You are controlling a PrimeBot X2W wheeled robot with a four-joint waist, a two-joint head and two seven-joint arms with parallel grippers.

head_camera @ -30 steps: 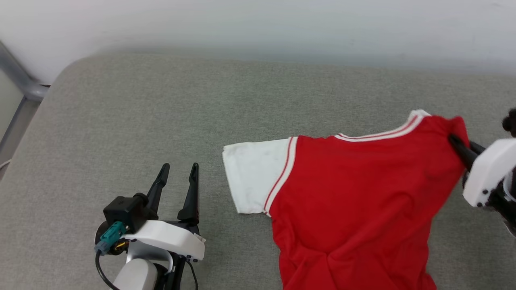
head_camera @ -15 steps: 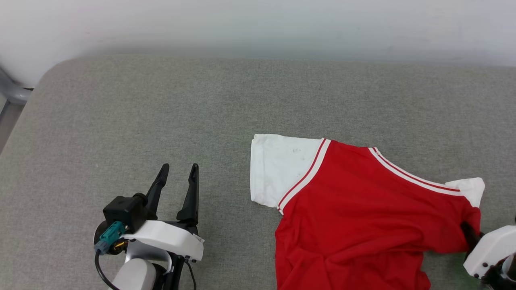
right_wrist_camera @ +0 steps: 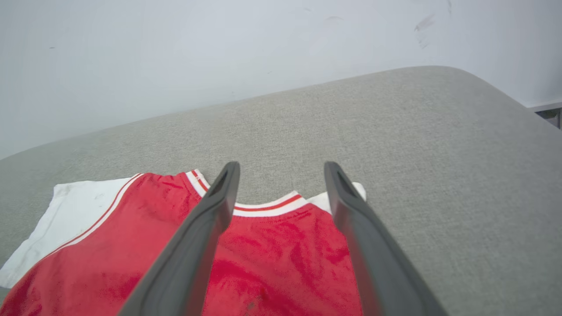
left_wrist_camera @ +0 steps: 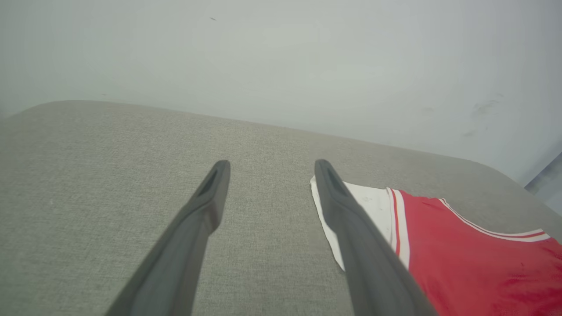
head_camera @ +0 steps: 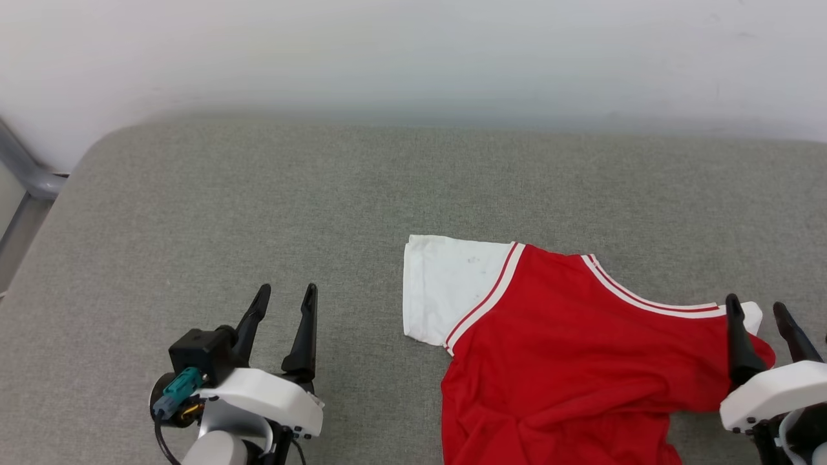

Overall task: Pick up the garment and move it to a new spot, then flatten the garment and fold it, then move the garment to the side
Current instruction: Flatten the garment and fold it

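The garment [head_camera: 568,349], a red shirt with white sleeves and red-white stripe trim, lies rumpled on the grey cushion at the centre right; its lower part runs off the bottom edge. My right gripper [head_camera: 757,309] stands open above the shirt's right shoulder, holding nothing. The right wrist view has the garment [right_wrist_camera: 272,259] lying beneath the right gripper [right_wrist_camera: 282,169], its collar trim between the spread fingers. My left gripper [head_camera: 286,294] is open over bare cushion, left of the white sleeve. From the left wrist, the left gripper [left_wrist_camera: 268,166] is spread wide with the garment [left_wrist_camera: 474,259] at its right.
The grey cushioned surface [head_camera: 258,194] ends at a white wall [head_camera: 413,51] behind it. A grey metal frame [head_camera: 26,174] stands at the far left edge. Bare cushion lies left of and behind the shirt.
My right gripper lowered the shirt's shoulder onto the cushion and then opened, letting the cloth go. The shirt now rests lower and flatter. The left gripper stayed put.
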